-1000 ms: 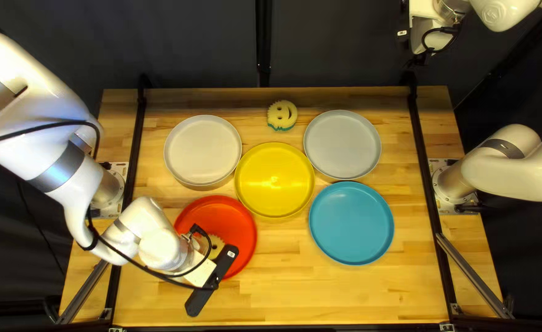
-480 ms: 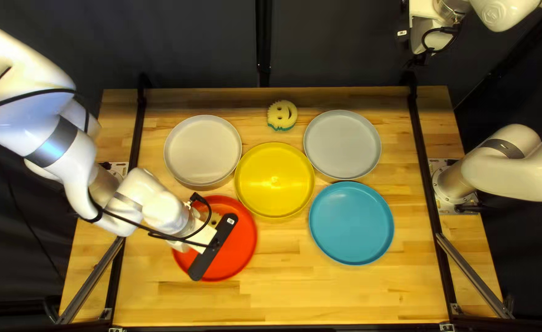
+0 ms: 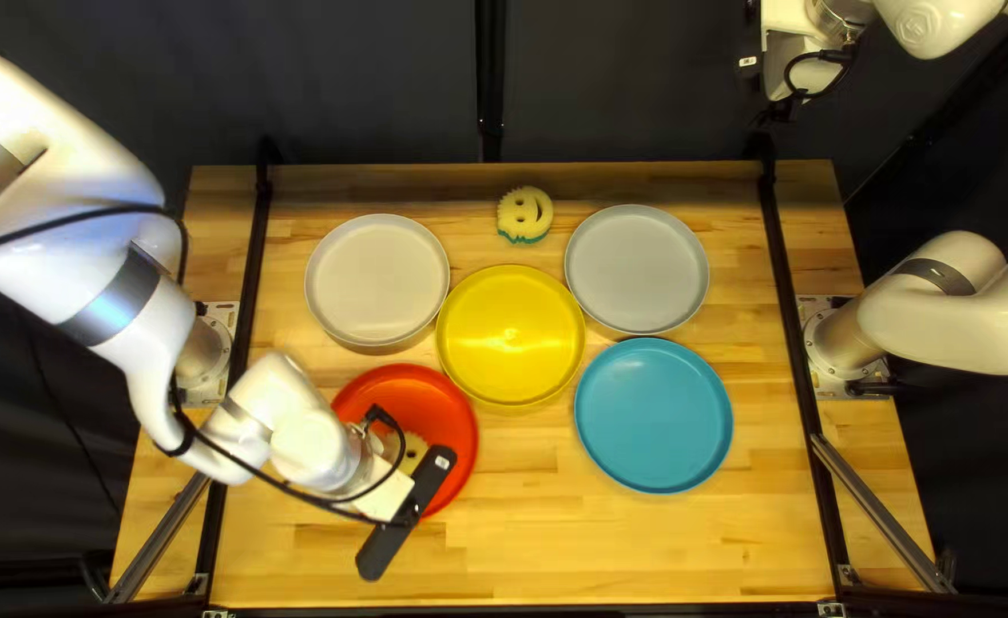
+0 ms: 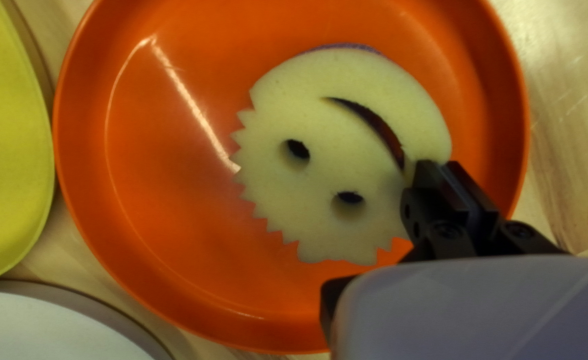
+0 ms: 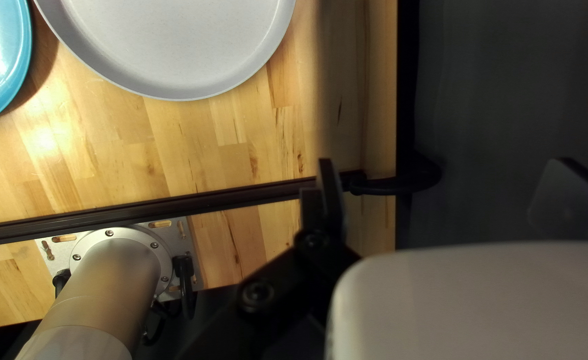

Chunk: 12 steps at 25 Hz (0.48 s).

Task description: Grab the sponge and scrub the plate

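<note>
Black jaws on the left gripper (image 3: 385, 500), a narrow gap apart, pinch the edge of a pale yellow round foam sponge (image 4: 334, 143) cut with a smiling face and toothed rim. That sponge sits within the rim of the round red plate (image 3: 407, 387), while the right gripper (image 3: 784, 74), in front of the dark curtain (image 3: 618, 80), has its jaws spread wide.

Left gripper (image 3: 387, 499) pinches round pale-yellow smiley sponge (image 4: 324, 170) by its edge | shiny round orange-red plate (image 4: 167, 227) below | round yellow plate (image 4: 4, 147), round whitish plate (image 4: 40, 327) nearby
</note>
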Each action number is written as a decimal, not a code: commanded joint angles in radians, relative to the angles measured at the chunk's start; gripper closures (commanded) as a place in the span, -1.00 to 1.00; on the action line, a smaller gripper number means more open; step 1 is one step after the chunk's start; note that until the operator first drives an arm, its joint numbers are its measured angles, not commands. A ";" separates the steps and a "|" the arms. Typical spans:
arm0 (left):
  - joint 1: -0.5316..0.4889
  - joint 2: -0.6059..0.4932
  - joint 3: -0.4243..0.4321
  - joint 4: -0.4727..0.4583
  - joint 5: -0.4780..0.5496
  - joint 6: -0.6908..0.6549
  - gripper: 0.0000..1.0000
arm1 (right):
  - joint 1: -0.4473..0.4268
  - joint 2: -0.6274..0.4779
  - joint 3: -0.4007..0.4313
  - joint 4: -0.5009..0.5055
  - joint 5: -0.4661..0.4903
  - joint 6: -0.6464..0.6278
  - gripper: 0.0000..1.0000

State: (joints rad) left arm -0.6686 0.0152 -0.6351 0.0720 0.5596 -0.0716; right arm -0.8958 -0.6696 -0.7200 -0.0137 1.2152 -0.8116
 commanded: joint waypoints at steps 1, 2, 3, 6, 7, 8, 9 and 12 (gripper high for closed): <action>0.014 0.005 0.008 0.003 -0.012 0.019 1.00 | 0.000 0.000 0.000 0.000 0.000 0.000 -1.00; 0.034 -0.007 0.032 -0.003 -0.024 0.041 1.00 | 0.000 0.000 0.000 0.000 0.000 0.000 -1.00; 0.051 -0.020 0.053 -0.008 -0.031 0.059 1.00 | 0.000 0.000 0.000 0.000 0.000 0.000 -1.00; 0.105 -0.078 0.130 -0.022 -0.053 0.105 1.00 | 0.000 0.000 0.000 0.000 0.000 0.000 -1.00; 0.122 -0.095 0.152 -0.027 -0.061 0.119 1.00 | 0.000 0.000 0.000 0.000 0.000 0.000 -1.00; 0.138 -0.108 0.169 -0.033 -0.068 0.134 1.00 | 0.000 0.000 0.000 0.000 0.000 0.000 -1.00; 0.147 -0.113 0.176 -0.036 -0.071 0.141 1.00 | 0.000 0.000 0.000 0.000 0.000 0.000 -1.00; 0.185 -0.134 0.195 -0.049 -0.068 0.176 1.00 | 0.000 0.000 0.000 0.000 0.000 0.000 -1.00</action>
State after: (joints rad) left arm -0.5086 -0.1015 -0.4562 0.0340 0.4920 0.0793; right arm -0.8958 -0.6696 -0.7200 -0.0137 1.2152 -0.8116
